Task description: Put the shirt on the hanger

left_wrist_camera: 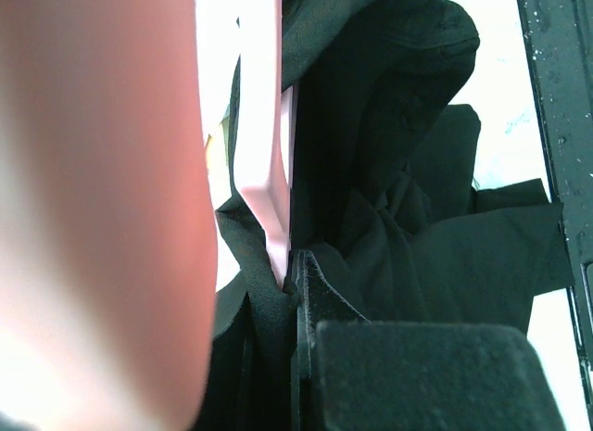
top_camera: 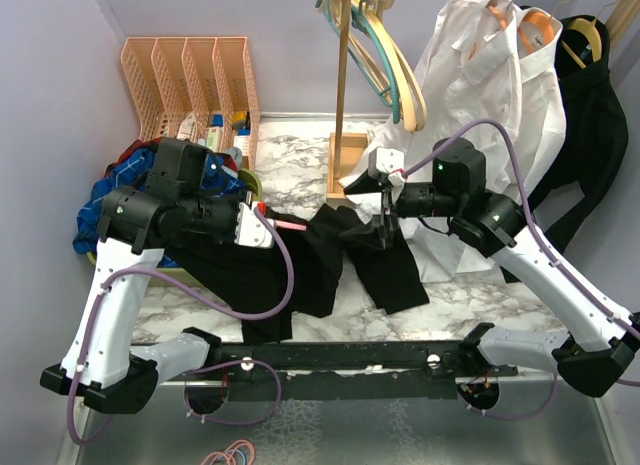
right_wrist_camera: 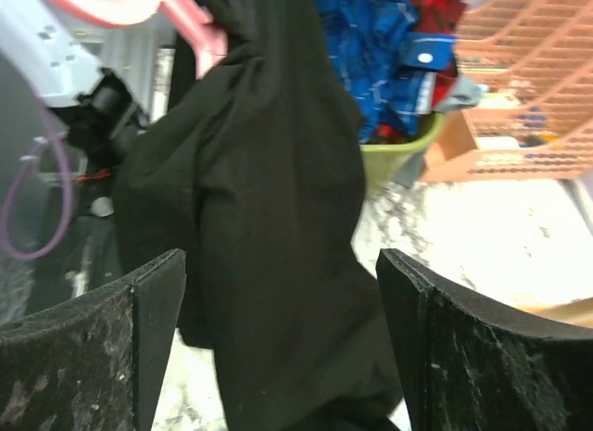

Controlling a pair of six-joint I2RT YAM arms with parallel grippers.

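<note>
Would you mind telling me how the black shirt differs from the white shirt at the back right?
The black shirt is bunched low over the table, while the white shirt hangs spread out, high at the back. The black shirt has a pink hanger only partly in its folds; the white shirt sits fully on an orange hanger. Both are soft fabric garments.

Left arm (top_camera: 110,295) rose from its base and bent rightward, left gripper (top_camera: 262,225) was clamped on the hanger (top_camera: 292,226), right arm (top_camera: 540,265) reached leftward, right gripper (top_camera: 385,223) stood agape, fingers (right_wrist_camera: 139,348) spread wide.
</note>
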